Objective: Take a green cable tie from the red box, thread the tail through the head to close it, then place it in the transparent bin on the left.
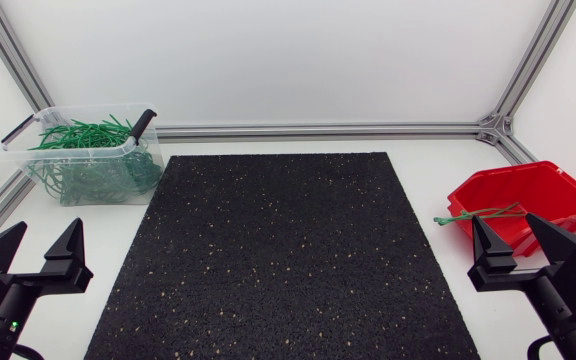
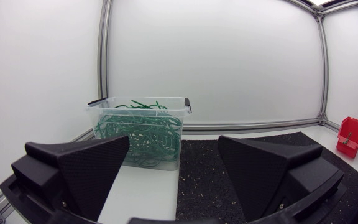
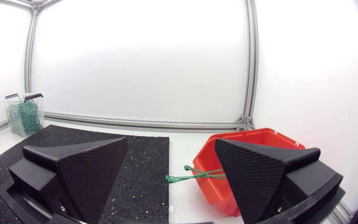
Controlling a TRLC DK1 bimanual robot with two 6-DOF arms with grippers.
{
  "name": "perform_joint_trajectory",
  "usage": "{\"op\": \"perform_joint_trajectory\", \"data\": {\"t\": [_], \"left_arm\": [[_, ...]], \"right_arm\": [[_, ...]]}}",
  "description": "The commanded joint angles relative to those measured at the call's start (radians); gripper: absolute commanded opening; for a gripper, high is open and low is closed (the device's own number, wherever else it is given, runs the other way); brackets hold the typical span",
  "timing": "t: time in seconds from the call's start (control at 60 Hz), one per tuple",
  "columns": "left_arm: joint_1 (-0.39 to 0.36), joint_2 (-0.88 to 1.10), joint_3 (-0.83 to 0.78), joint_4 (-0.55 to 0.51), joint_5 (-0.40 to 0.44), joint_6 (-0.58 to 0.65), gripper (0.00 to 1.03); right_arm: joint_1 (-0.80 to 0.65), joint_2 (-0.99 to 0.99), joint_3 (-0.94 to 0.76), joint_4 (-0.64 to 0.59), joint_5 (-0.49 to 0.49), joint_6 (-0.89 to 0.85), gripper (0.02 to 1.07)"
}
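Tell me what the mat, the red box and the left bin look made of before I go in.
Mat: likely rubber granulate, matte black, grainy with pale flecks. Red box: probably moulded plastic, smooth, slightly glossy, evenly coloured. Bin: clear hard plastic, it seems; the green cable ties show through its walls.

Our left gripper [image 1: 45, 230] rests low at our left side, fingers spread wide and pointing forward. Our right gripper [image 1: 505, 220] mirrors it on our right, fingers equally parted.
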Motion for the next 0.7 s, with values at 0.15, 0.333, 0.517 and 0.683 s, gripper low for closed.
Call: {"op": "perform_joint_trajectory", "data": {"t": [0.15,0.333,0.517,0.683], "left_arm": [[-0.006,-0.007,-0.044,-0.005,-0.003,-0.022,0.99],[-0.006,-0.005,-0.044,-0.006,-0.003,-0.022,0.99],[-0.006,-0.005,-0.044,-0.005,-0.003,-0.022,0.99],[-0.006,-0.005,-0.044,-0.006,-0.003,-0.022,0.99]], "right_arm": [[0.003,-0.012,-0.023,0.003,0.006,-0.005,1.04],[0.003,-0.012,-0.023,0.006,0.004,-0.005,1.04],[0.000,-0.012,-0.018,0.009,0.000,-0.005,1.04],[0.003,-0.007,0.049,-0.016,-0.010,-0.005,1.04]]}}
